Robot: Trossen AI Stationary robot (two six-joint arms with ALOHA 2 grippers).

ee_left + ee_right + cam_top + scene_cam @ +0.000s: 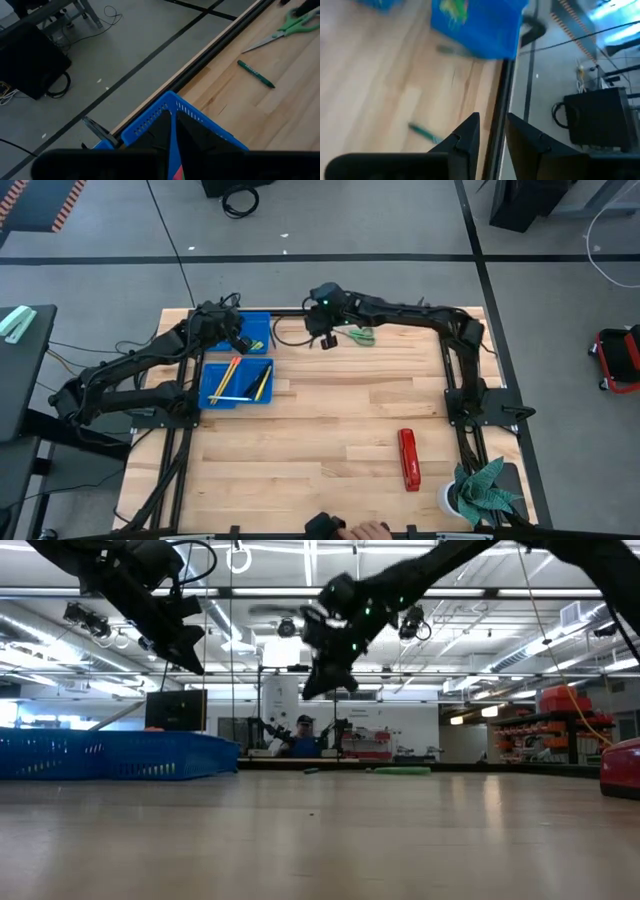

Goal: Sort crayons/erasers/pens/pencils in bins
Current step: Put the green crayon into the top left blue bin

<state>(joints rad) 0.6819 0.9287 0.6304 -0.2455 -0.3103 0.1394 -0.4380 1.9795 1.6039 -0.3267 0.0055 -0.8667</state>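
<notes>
Wooden table (pixel 330 430), two blue bins (pixel 237 383), perhaps four pencils inside, left hand (pixel 240 343) pressed together, right hand (pixel 327 340) spread.

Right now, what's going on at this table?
Two arms are sorting stationery into blue bins. The left tool hangs over the far bin at the table's far-left corner, shut. The right tool hovers mid-air near the far edge, holding nothing visible. A green pen and green-handled scissors lie loose on the table; pencils are in the nearer bin. A red stapler sits apart.
</notes>
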